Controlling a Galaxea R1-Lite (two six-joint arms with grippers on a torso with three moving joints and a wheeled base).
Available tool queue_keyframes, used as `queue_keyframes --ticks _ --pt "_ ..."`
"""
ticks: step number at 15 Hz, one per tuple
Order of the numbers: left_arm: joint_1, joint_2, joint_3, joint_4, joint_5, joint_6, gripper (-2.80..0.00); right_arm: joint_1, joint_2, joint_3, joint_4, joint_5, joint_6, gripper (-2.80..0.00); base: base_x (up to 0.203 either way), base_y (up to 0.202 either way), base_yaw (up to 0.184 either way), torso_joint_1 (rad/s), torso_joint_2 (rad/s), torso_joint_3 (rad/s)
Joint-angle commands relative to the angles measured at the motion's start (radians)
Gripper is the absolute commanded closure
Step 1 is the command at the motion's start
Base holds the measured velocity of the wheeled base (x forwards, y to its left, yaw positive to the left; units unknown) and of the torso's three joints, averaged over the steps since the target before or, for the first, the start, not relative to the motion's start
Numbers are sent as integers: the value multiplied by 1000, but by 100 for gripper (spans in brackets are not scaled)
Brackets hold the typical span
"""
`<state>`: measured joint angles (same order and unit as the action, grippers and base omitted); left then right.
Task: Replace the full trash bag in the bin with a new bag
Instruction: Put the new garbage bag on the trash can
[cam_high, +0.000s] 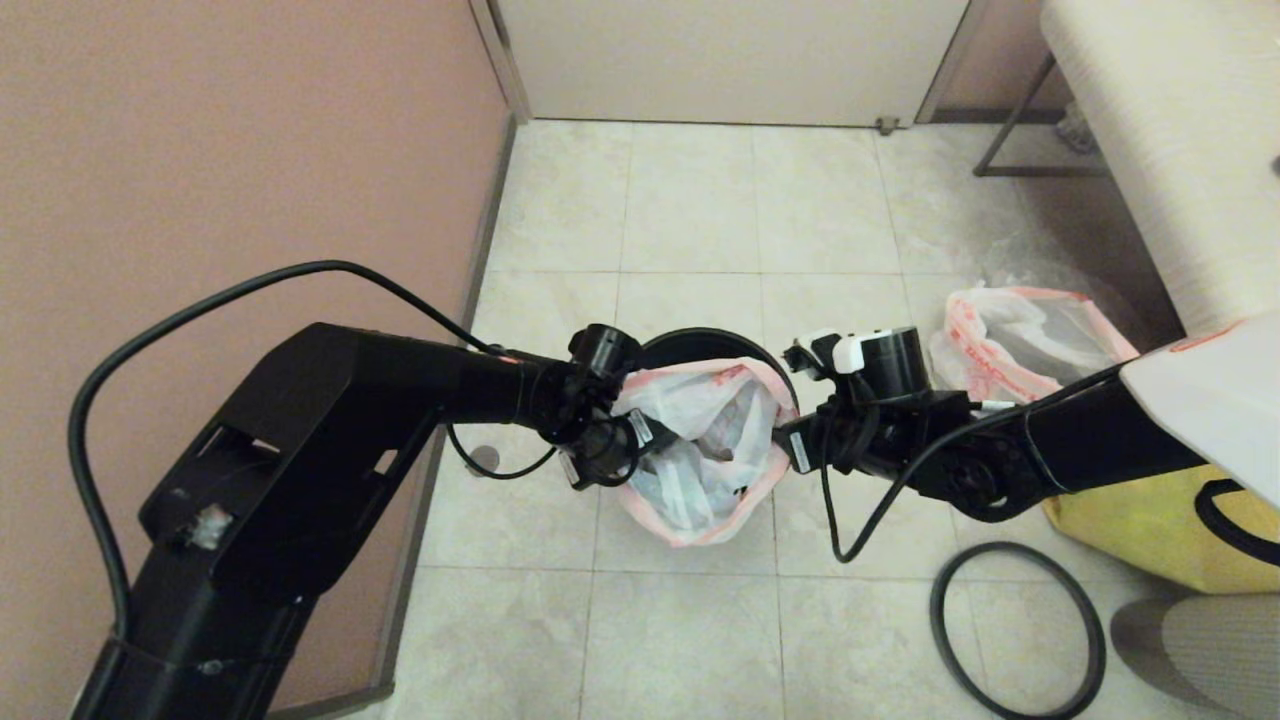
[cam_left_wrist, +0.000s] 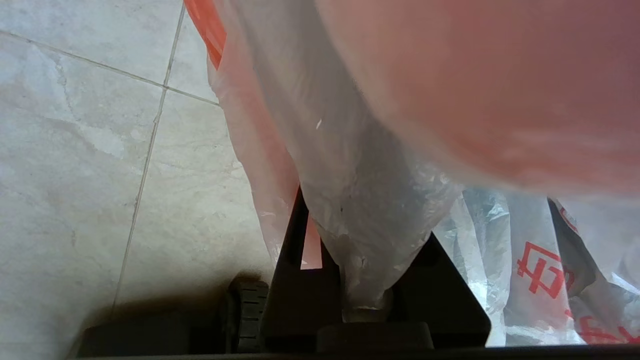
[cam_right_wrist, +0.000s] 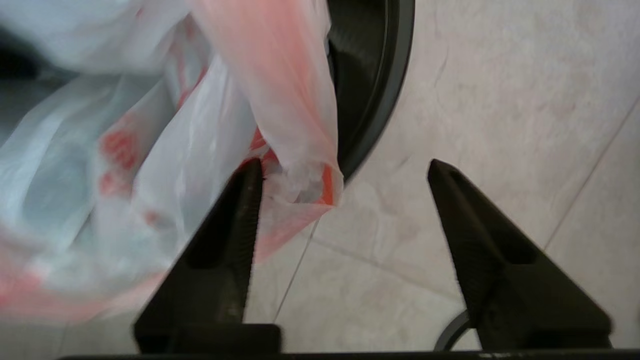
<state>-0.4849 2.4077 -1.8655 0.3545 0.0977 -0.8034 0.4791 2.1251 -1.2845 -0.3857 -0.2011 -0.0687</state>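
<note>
The new bag (cam_high: 700, 440), thin white plastic with a pink-orange mouth and red lettering (cam_left_wrist: 537, 267), hangs spread over the front of the black bin (cam_high: 700, 345). My left gripper (cam_high: 640, 440) is shut on a bunched fold at the bag's left edge (cam_left_wrist: 365, 280). At the bag's right edge, my right gripper (cam_high: 790, 440) stands open. That edge (cam_right_wrist: 300, 175) rests against one fingertip (cam_right_wrist: 250, 190), and reaches in between the jaws, with floor beside it. The bin's rim (cam_right_wrist: 390, 75) lies just beyond. The full trash bag (cam_high: 1020, 340), with a lettered orange band, sits on the floor to the right.
The bin's dark hoop (cam_high: 1020, 630) lies flat on the tiles at the front right, near a yellow bag (cam_high: 1140, 525). A pink wall (cam_high: 240, 150) runs along the left. A pale bench (cam_high: 1170, 130) on a metal frame stands at the back right.
</note>
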Motion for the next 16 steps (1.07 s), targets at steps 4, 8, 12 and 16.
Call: queue_keyframes --ticks 4,8,12,16 --pt "0 4 0 0 1 -5 0 -7 44 -36 -1 -1 0 0 0 0 0 0 0 0" --pt "2 4 0 0 1 -7 0 -12 27 -14 0 -4 22 0 0 0 0 0 0 0" --pt "3 4 -6 -2 1 -7 0 -28 -39 177 8 -2 65 0 0 0 0 0 0 0" --pt "5 7 -14 3 -1 -7 0 -49 102 99 -1 6 70 0 0 0 0 0 0 0"
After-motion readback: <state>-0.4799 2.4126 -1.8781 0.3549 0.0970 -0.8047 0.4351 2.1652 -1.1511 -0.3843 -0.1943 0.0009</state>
